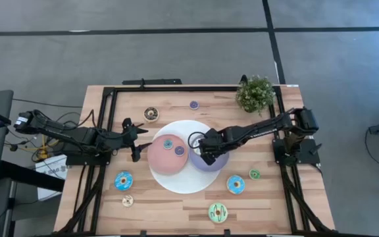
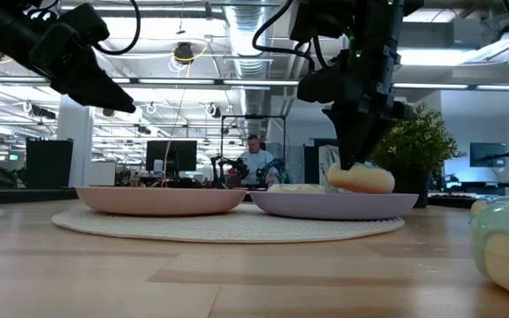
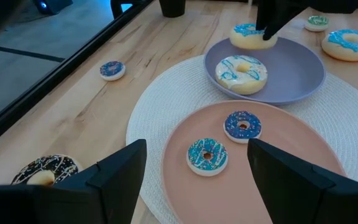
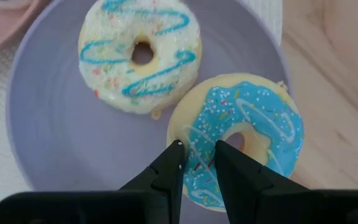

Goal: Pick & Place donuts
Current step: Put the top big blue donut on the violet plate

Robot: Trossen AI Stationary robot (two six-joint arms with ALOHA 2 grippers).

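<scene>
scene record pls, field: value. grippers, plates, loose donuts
right gripper: shut on blue-iced donut at purple plate rim
left gripper: open, beside pink plate, empty
purple plate: also holds white-iced donut
pink plate: two small blue donuts
mat: under both plates
loose on table: brown donut, green donut, others
potted plant: far corner

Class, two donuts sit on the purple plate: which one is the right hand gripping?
The blue-iced donut at the plate's rim, pinched by the right hand. The white donut with blue drizzle lies untouched.
</scene>
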